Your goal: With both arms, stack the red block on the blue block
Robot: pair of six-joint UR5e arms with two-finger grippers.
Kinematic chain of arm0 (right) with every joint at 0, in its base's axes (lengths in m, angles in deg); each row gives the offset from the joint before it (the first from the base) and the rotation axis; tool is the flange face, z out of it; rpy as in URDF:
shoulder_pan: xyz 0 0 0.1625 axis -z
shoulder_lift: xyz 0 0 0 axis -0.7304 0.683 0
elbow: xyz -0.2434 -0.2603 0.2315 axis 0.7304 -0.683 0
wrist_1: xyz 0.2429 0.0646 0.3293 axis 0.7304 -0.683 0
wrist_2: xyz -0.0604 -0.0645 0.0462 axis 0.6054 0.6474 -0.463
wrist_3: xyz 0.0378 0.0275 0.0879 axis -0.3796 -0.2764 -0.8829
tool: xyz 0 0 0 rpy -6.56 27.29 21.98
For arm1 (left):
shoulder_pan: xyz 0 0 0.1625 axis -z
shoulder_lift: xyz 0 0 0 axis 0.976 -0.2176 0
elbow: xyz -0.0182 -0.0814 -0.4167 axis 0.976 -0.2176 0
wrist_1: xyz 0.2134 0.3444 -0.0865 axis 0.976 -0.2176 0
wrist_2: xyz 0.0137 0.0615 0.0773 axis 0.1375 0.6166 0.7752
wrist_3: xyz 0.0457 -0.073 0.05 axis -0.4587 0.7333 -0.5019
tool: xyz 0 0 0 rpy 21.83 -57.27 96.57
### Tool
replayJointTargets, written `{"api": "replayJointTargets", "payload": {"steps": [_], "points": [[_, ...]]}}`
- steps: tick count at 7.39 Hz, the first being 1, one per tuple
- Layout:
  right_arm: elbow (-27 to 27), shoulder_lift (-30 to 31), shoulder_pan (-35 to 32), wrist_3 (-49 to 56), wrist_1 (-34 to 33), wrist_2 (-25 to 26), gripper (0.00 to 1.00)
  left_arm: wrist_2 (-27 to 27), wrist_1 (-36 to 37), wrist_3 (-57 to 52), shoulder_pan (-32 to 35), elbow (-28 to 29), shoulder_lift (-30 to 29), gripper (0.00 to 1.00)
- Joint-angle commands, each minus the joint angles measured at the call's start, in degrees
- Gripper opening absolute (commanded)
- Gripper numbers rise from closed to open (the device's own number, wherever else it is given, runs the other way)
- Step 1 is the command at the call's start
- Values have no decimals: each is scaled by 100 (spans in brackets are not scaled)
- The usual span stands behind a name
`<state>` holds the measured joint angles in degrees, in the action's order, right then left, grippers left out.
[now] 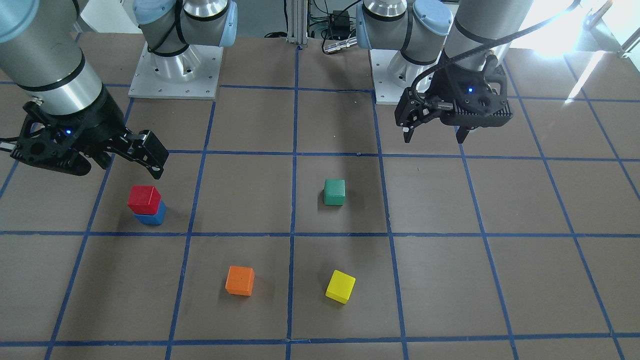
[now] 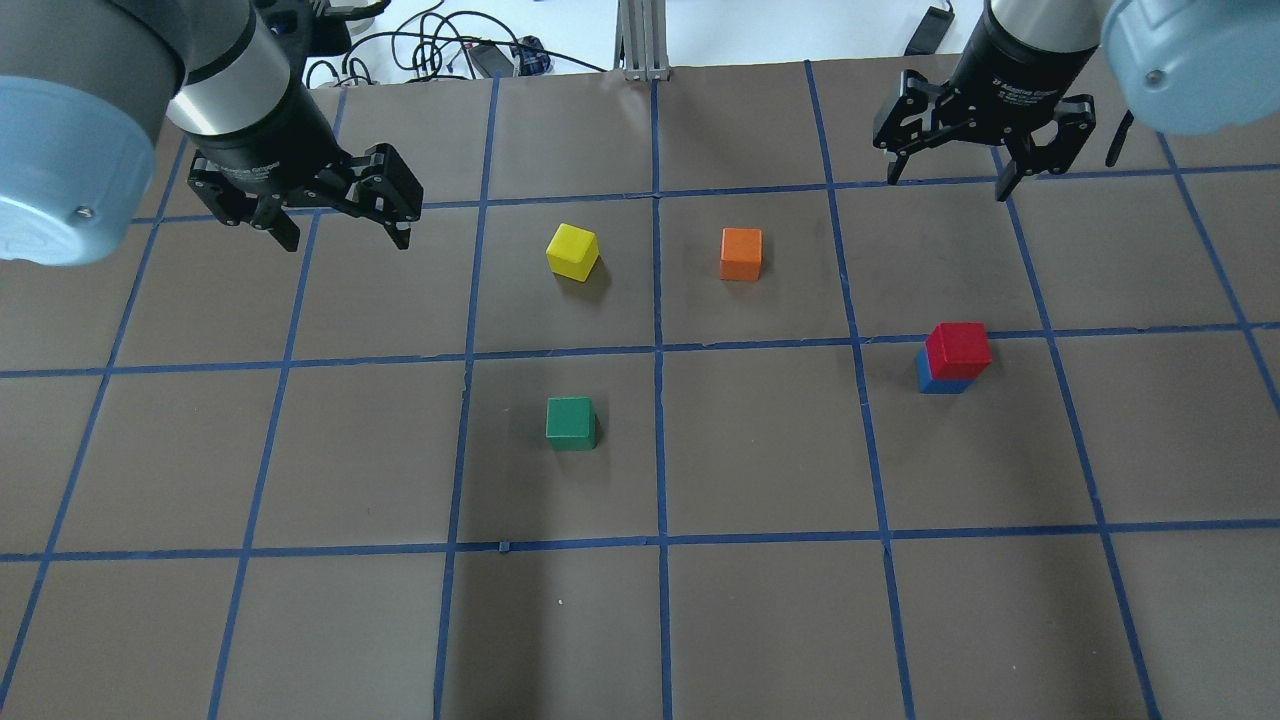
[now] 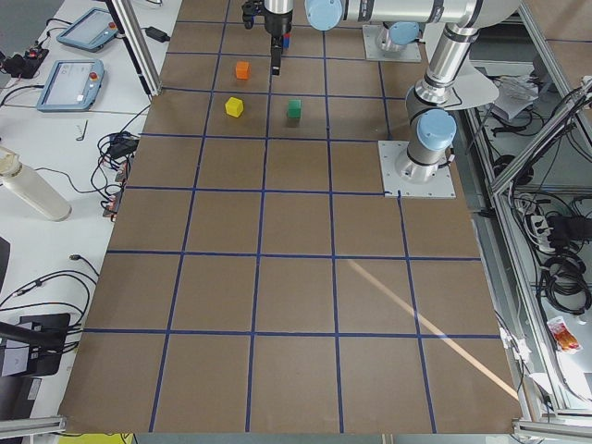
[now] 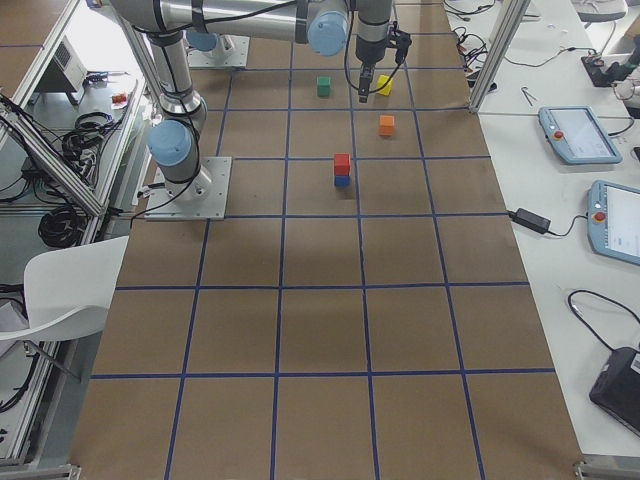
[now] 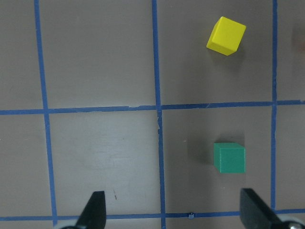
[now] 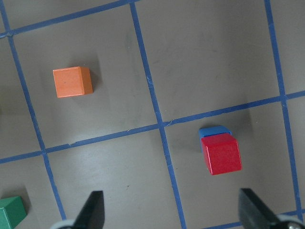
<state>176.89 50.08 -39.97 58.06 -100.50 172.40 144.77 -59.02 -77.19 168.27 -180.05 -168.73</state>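
Two cubes made one stack: the red block sat on the blue block on the right arm's side, so we judged the job done. The right gripper and left gripper hung raised, jaws apart and empty, well apart from the stack. Its nearest neighbour, the orange cube, left ample room.

The left arm and right arm are silver tubes with light-blue caps. Each silver base plate has small screws. The left gripper and right gripper are black with blue lights. A black cable curls by the left gripper.
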Motion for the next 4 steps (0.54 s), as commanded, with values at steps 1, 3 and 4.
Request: {"api": "replayJointTargets", "payload": {"steps": [1, 3, 4], "points": [[20, 50, -21, -53, 69, 7, 100, -6, 3, 17, -14, -29, -4, 100], [169, 199, -21, -79, 51, -19, 100, -15, 3, 25, -14, -29, -47, 100], [231, 226, -21, -88, -1, -20, 100, -15, -5, 60, -5, -38, -82, 100]]}}
